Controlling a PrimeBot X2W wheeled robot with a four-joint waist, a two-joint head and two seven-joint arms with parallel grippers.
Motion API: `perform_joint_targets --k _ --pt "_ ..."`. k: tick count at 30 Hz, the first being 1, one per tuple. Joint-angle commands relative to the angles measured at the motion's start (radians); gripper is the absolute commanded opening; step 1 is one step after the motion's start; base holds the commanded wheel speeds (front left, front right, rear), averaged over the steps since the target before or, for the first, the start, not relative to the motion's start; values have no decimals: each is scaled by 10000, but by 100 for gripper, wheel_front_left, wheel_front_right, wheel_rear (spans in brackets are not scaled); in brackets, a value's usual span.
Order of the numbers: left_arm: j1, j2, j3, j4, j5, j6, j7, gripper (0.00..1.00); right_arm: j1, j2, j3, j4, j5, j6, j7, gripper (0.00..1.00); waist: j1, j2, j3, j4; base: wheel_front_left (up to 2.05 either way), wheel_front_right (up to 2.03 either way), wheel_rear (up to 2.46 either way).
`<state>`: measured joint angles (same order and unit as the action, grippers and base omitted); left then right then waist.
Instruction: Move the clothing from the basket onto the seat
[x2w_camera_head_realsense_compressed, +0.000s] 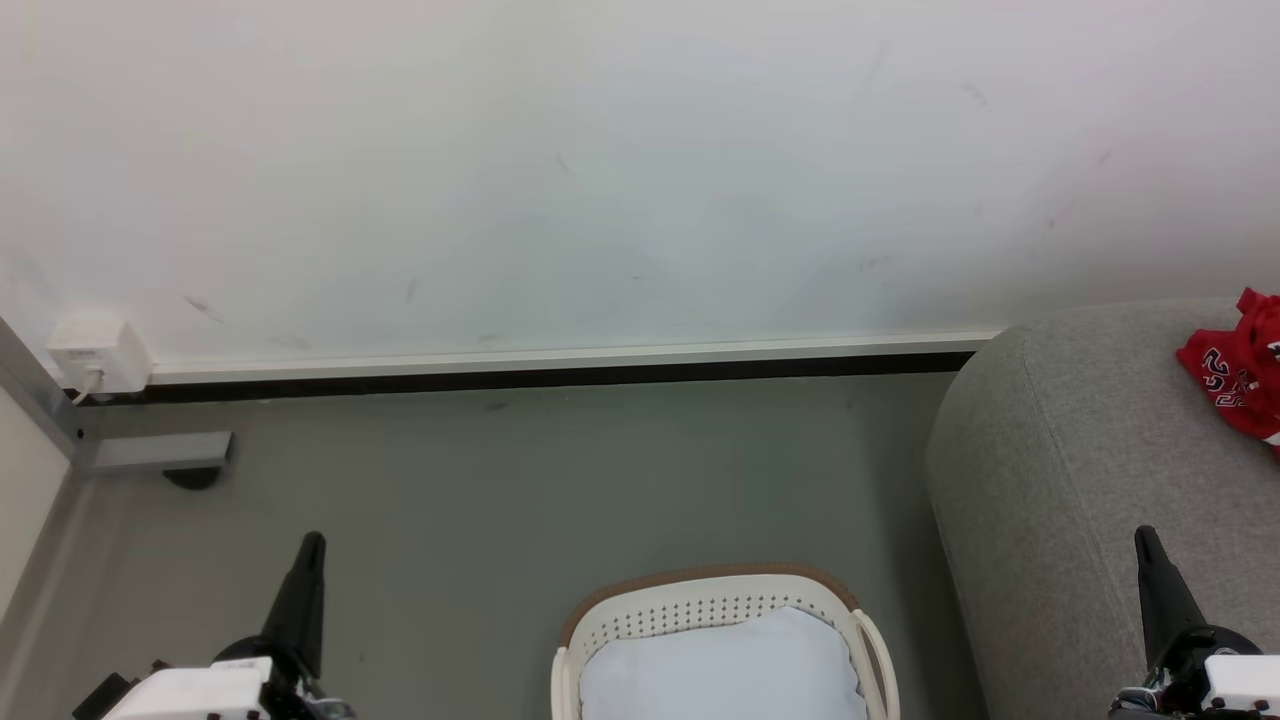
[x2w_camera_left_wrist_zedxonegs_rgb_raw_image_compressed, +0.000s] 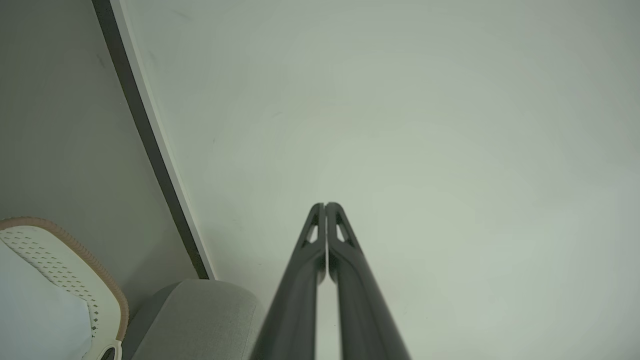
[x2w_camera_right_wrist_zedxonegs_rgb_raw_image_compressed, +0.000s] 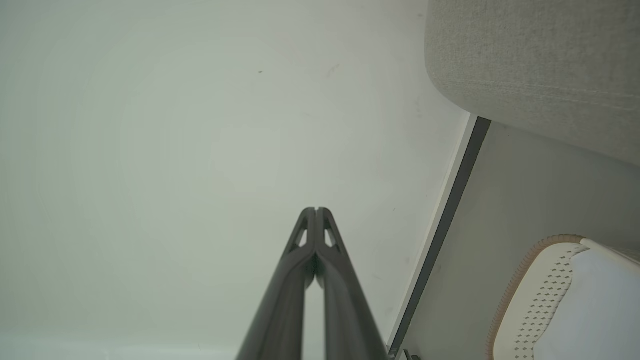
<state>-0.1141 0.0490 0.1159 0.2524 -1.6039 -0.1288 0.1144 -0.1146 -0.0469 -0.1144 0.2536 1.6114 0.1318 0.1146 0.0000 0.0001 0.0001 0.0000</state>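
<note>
Head view: the jersey (x2w_camera_head_realsense_compressed: 1240, 375) lies crumpled on the sofa (x2w_camera_head_realsense_compressed: 1080, 480), well apart from the basket (x2w_camera_head_realsense_compressed: 700, 592), so delivery appears complete; left wrist view: left gripper (x2w_camera_left_wrist_zedxonegs_rgb_raw_image_compressed: 325, 205) pressed together, empty; right wrist view: right gripper (x2w_camera_right_wrist_zedxonegs_rgb_raw_image_compressed: 316, 210) likewise idle.

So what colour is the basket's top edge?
The basket has a brown rim; the head view shows it best.

The scuffed white wall (x2w_camera_head_realsense_compressed: 640, 170) stands ahead of the left claw (x2w_camera_head_realsense_compressed: 312, 545), with grey floor (x2w_camera_head_realsense_compressed: 500, 480) between. A socket box (x2w_camera_head_realsense_compressed: 97, 352) sits at the skirting (x2w_camera_head_realsense_compressed: 560, 358), farther left.
</note>
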Motion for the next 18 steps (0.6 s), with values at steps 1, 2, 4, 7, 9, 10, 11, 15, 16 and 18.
perform_joint_targets --k 1,2,4,7,9,10,11,15,16,18 --pt "-70 18 22 -17 -143 -44 46 0 -57 -67 -29 -49 5 -22 43 0 0 -1 0 0 0 0 0" --pt "-70 18 22 -17 -143 -44 46 0 -57 -67 -29 -49 5 -20 43 0 0 -1 0 0 0 0 0" --pt "-70 18 22 -17 -143 -44 46 0 -57 -67 -29 -49 5 -22 42 0 0 -1 0 0 0 0 0" --pt "-70 18 22 -17 -143 -44 46 0 -57 -67 -29 -49 5 -22 42 0 0 -1 0 0 0 0 0" --pt "-70 18 22 -17 -143 -44 46 0 -57 -67 -29 -49 5 -22 42 0 0 -1 0 0 0 0 0" --pt "-70 18 22 -17 -143 -44 46 0 -57 -67 -29 -49 5 -22 42 0 0 -1 0 0 0 0 0" --pt "-70 18 22 -17 -143 -44 46 0 -57 -67 -29 -49 5 -22 42 0 0 -1 0 0 0 0 0" --pt "-70 18 22 -17 -143 -44 46 0 -57 -67 -29 -49 5 -22 42 0 0 -1 0 0 0 0 0" --pt "-70 18 22 -17 -143 -44 45 0 -57 -67 -29 -49 5 -22 42 0 0 -1 0 0 0 0 0" --pt "-70 18 22 -17 -143 -44 45 0 -57 -67 -29 -47 5 -20 42 0 0 -1 0 0 0 0 0"
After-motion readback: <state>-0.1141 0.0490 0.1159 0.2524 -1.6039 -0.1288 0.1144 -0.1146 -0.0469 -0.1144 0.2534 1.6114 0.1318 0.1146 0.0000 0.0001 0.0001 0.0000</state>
